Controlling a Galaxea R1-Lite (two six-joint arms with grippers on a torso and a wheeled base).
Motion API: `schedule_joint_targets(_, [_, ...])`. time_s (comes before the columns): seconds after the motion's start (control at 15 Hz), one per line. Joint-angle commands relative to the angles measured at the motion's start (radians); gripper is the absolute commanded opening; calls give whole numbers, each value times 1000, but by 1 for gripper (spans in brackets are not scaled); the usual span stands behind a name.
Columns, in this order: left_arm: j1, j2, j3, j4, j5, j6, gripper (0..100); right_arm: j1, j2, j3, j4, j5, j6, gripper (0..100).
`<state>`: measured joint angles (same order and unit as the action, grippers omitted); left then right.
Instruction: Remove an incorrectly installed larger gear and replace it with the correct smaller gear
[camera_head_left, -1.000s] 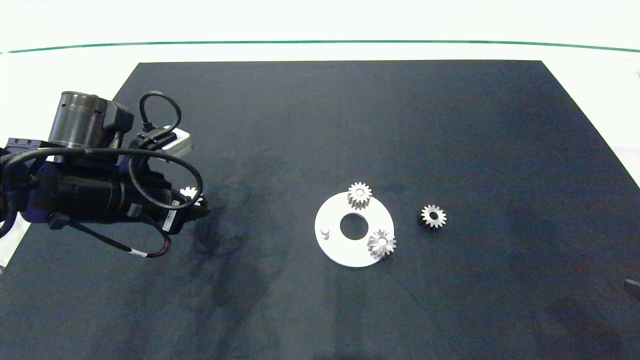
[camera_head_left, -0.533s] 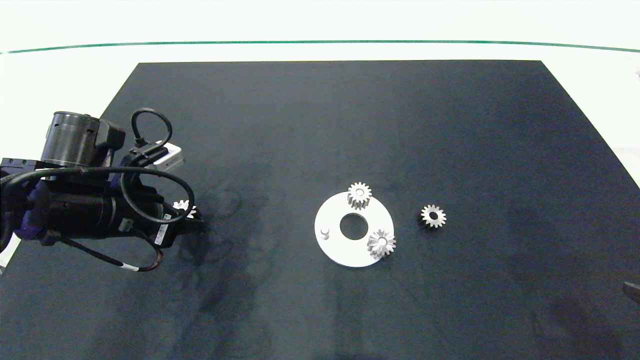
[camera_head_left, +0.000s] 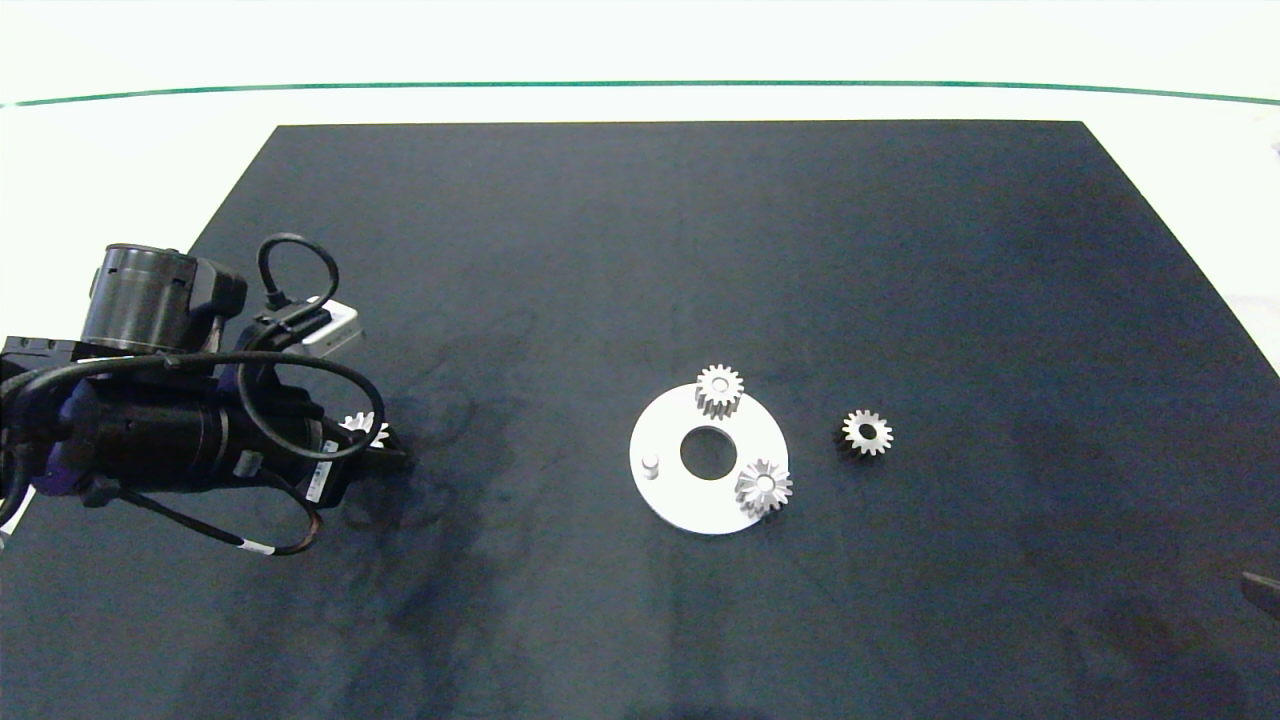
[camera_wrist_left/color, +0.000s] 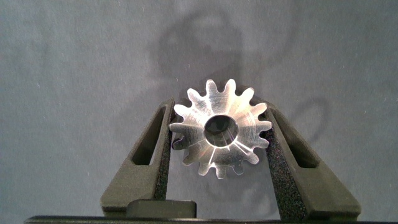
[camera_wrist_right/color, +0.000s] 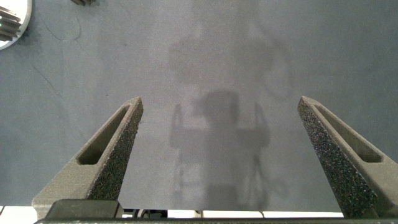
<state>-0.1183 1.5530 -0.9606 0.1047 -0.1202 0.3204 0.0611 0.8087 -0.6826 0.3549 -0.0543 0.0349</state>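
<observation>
The larger gear (camera_wrist_left/color: 221, 127), silver with long pointed teeth and a dark centre hole, sits between the pads of my left gripper (camera_wrist_left/color: 219, 107), which is shut on it. In the head view this gear (camera_head_left: 362, 428) is at the left of the black mat, just off the surface, with the left gripper (camera_head_left: 385, 447) around it. The smaller gear (camera_head_left: 866, 432), blunt-toothed with a dark hole, lies flat on the mat right of the white round plate (camera_head_left: 665, 500). My right gripper (camera_wrist_right/color: 221, 102) is open over bare mat at the right edge.
The white plate has a centre hole, a short bare peg (camera_head_left: 650, 463) on its left, and two gears with silver centres, one at its far edge (camera_head_left: 719, 390) and one at its near right (camera_head_left: 763, 487). The black mat (camera_head_left: 640, 250) ends on a white table.
My left arm has drawn back to the left and toward the table's front, carrying the larger gear farther from the plate. Nothing else has moved.
</observation>
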Motion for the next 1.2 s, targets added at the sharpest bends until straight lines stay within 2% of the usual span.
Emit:
schedule_joint_targets(0.07, [8, 6, 7, 1, -9, 2, 100, 0, 4, -5, 3, -1, 0, 100])
schedule_joint_targets(0.33, [16, -8, 8, 3, -12, -3, 100, 0, 21, -20, 1, -4, 0, 100])
schedule_joint_targets(0.4, [16, -33, 13, 6, -21, -3, 100, 0, 29, -31, 1, -4, 0, 100])
schedule_joint_targets(0.6, [11, -100, 25, 3, -24, -7, 100, 8, 83, -57, -11, 4, -4, 100])
schedule_joint_targets(0.73, [8, -159, 36, 6, -24, -7, 100, 13, 129, -55, -53, 10, -4, 100])
schedule_joint_targets(1.0, [6, -263, 71, 7, -24, -11, 100, 97, 264, -66, -177, 8, -4, 100])
schedule_joint_targets(1.2, [14, -333, 105, 6, -24, -12, 100, 167, 368, -127, -201, 10, -10, 100])
